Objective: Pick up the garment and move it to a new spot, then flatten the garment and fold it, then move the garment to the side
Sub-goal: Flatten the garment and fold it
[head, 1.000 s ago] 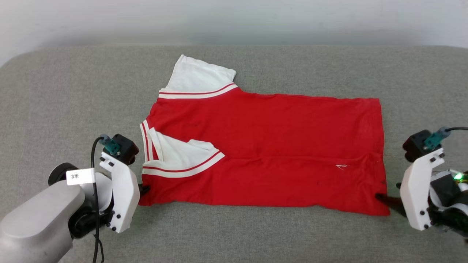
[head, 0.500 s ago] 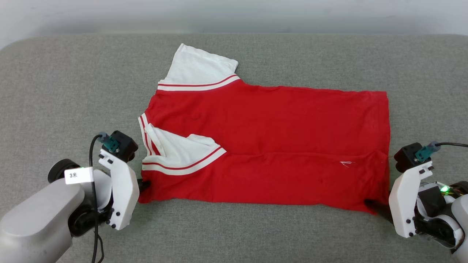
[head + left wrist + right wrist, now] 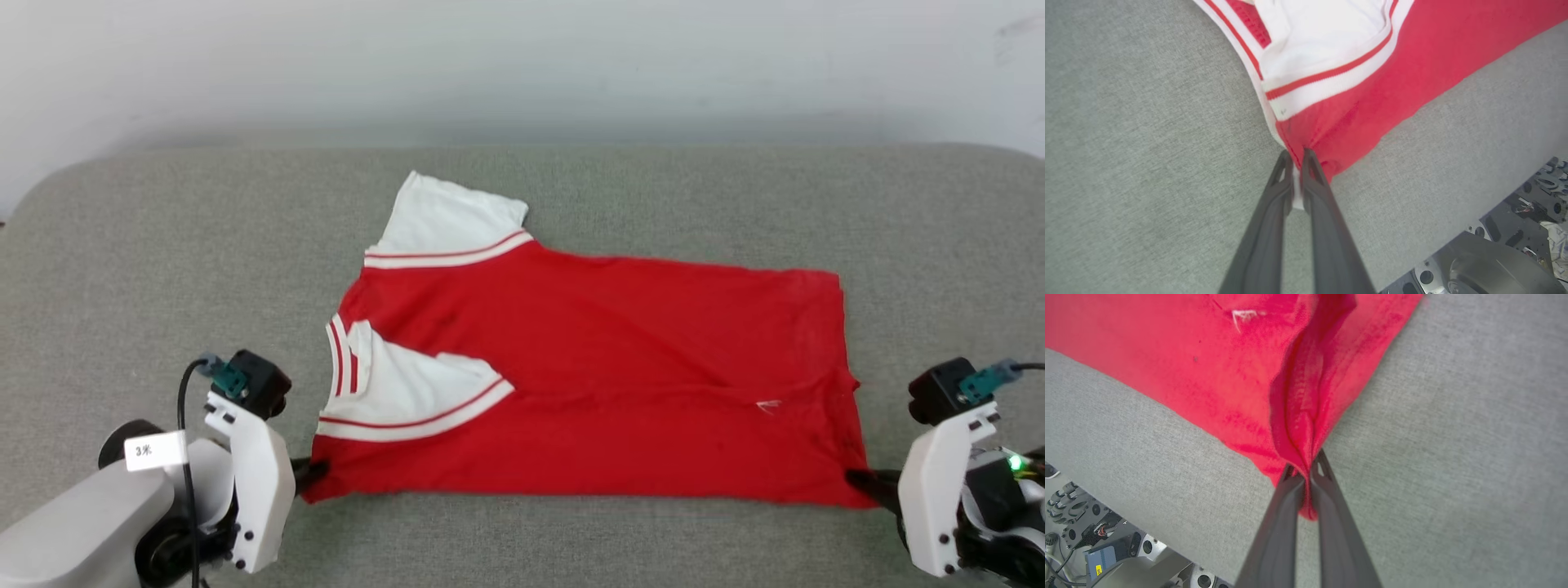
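Garment (image 3: 604, 384) lies spread on grey surface (image 3: 163, 269), one white sleeve (image 3: 408, 392) folded over its red body. Left gripper (image 3: 1297, 157) is clamped on its near left corner; right gripper (image 3: 1306, 467) pinches its near right hem corner, cloth bunched there.

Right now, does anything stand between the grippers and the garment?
Nothing visible does. The left gripper is shut on the near sleeve-side corner of the garment, and the right gripper is shut on its near hem corner.
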